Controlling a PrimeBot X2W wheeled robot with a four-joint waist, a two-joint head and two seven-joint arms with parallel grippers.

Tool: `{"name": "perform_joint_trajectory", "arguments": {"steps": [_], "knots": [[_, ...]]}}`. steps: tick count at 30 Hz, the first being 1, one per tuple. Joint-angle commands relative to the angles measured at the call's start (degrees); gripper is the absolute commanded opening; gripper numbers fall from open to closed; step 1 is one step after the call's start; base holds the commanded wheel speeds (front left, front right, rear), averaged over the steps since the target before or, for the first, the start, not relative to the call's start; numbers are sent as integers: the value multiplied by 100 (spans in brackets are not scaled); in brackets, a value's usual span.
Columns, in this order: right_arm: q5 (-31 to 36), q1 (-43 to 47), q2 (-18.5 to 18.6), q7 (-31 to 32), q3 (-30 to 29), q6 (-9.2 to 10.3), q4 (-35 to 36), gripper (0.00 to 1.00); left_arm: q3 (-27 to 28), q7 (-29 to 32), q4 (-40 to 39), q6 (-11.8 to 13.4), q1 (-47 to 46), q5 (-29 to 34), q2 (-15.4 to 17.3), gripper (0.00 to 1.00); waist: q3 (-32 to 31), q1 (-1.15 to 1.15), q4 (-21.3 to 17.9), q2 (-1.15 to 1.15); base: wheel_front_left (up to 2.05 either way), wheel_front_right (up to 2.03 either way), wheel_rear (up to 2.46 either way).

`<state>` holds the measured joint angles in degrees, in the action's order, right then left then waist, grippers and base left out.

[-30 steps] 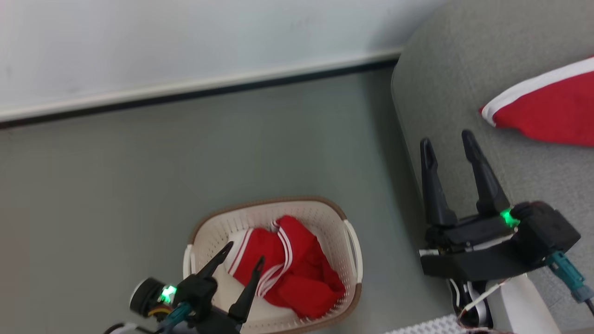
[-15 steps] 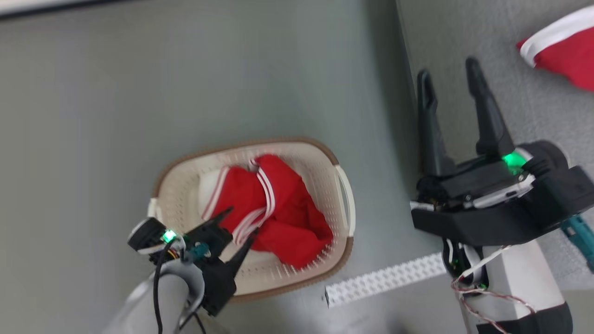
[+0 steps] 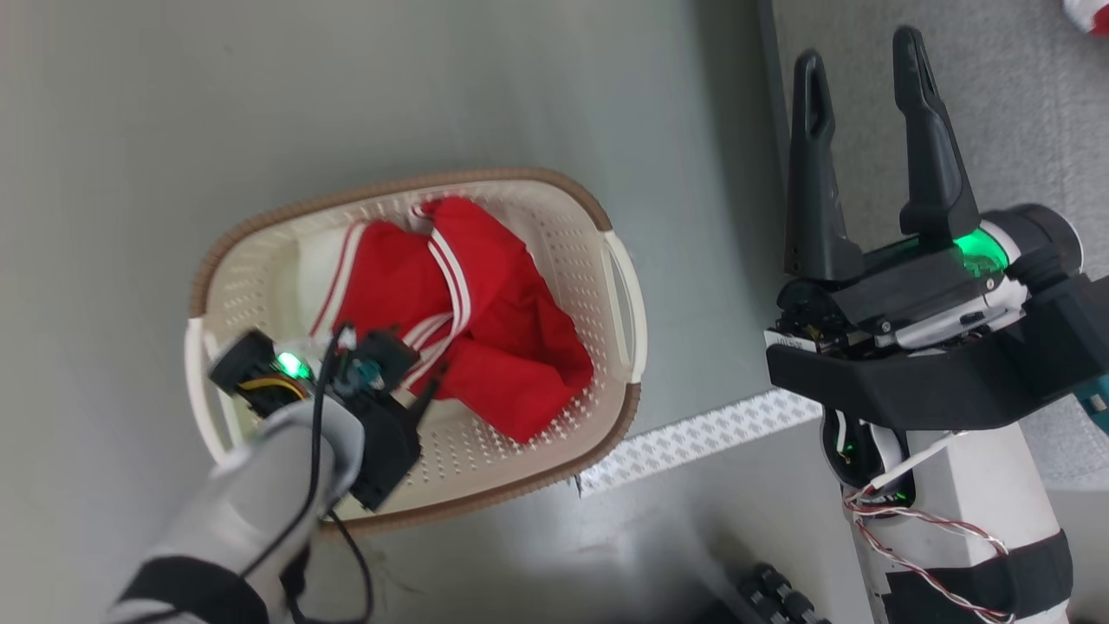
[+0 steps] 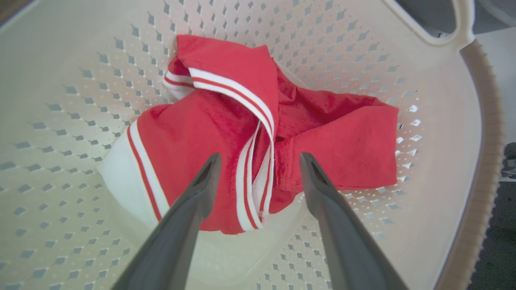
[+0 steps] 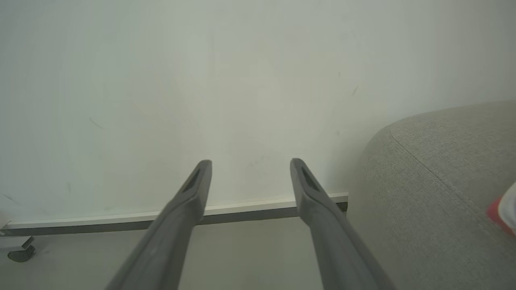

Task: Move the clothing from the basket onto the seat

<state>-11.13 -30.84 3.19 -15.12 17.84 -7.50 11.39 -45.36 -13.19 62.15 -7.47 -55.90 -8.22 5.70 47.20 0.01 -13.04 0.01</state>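
Observation:
A crumpled red garment with white stripes (image 3: pixel 485 303) lies in the cream-white basket (image 3: pixel 390 186) on the floor. My left gripper (image 3: pixel 407 364) reaches down into the basket. In the left wrist view it is open (image 4: pixel 260 159), its fingertips either side of the striped fold of that garment (image 4: pixel 225 133), close above the cloth with nothing held. My right gripper (image 3: pixel 858 52) hangs open and holds nothing over the left edge of the light-grey sofa (image 3: pixel 996 104). It faces the wall (image 5: pixel 250 163). Another red and white garment (image 3: pixel 1090 13) lies on the sofa (image 5: pixel 435 181), its edge (image 5: pixel 506 211) just in view.
The basket's perforated wall (image 4: pixel 363 60) surrounds the left gripper. A white strip with a grey pattern lies on the grey floor between basket and sofa. A pale wall with a baseboard (image 5: pixel 242 209) stands beyond, and a small caster (image 5: pixel 18 251) sits at its foot.
The head camera has tilted down, so the whole picture has shifted. My left gripper has gone down into the basket and closer to the red garment. The right gripper stays open.

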Motion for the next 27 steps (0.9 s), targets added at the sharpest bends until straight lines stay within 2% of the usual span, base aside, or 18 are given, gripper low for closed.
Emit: {"name": "perform_joint_trajectory", "arguments": {"steps": [1,15,27], "knots": [[-64,-72,-27,-4,23,2,21,100,-39,25,101,-1,-88,-31,67,100,338,-1,-190,-1,0,0,0],[-405,-285,-37,-4,64,2,194,100,-437,-5,802,-2,-804,-331,138,100,925,-1,-509,-1,0,0,0],[-318,-207,-37,-4,44,2,274,100,-470,-43,1039,254,-1056,-396,75,100,1083,-1,-420,-1,0,0,0]]}}
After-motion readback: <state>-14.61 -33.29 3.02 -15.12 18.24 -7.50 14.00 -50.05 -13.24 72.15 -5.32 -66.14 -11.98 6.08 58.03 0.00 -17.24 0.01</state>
